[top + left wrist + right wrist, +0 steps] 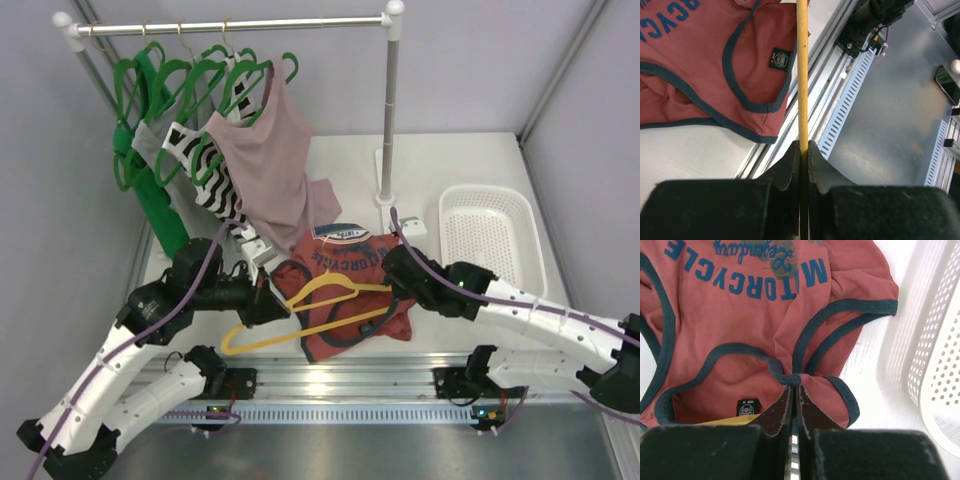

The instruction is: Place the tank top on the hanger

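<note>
Rust-red tank top [350, 268] lies rumpled on the white table [450, 170], its strap side lifted by the right gripper, in front of the arm bases and between the two arms. Its long axis runs near to far and is slightly skewed. The hem points toward the rack [230, 22] and the neck opening toward the near edge. The blue chest print faces up.

The yellow hanger [262, 345] lies crosswise to the tank top, its long axis roughly left to right, with its left end nearer the table edge. Its right half rests over the neck and shoulder area. The right wrist view shows a strip of yellow just inside the navy neckline. The hook cannot be made out.

The left gripper [268, 300] has its jaws clamped on the hanger's thin yellow bar, which runs straight out from between them. The right gripper [398, 292] has its jaws pressed together on a bunched, navy-trimmed shoulder strap of the tank top.

An aluminium rail [340, 375] borders the table's near edge. A white perforated basket [490, 235] stands to the right, apart from the tank top. The rack stands at the far left and carries green hangers [190, 75], a pink top [265, 160] and a striped top [205, 165]. Plain grey walls enclose the cell.
</note>
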Robot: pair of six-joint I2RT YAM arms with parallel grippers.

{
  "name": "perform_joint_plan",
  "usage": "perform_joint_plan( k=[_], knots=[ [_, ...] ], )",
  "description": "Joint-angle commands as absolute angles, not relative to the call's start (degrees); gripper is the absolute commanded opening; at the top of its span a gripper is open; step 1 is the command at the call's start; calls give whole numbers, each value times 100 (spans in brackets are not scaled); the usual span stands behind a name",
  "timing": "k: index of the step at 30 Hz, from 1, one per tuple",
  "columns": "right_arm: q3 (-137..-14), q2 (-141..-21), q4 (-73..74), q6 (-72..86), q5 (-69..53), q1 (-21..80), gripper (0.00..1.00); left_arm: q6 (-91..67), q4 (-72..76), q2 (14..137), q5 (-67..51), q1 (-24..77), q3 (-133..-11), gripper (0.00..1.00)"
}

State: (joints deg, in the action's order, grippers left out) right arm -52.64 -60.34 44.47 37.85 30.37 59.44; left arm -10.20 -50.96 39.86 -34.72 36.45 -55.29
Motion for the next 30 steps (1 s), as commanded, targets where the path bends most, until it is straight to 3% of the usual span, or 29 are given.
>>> perform_joint_plan(
  k=[1, 30],
  knots=[
    [-5616, -6073, 4113, 3551, 2944, 5880, 0, -1125, -4159, 3858, -3709, 3665, -5397, 0],
    [-6179, -6249, 4368, 3270, 3015, 5739, 0, -1634, -2936, 3946, -2996, 3709, -4878, 0]
  ],
)
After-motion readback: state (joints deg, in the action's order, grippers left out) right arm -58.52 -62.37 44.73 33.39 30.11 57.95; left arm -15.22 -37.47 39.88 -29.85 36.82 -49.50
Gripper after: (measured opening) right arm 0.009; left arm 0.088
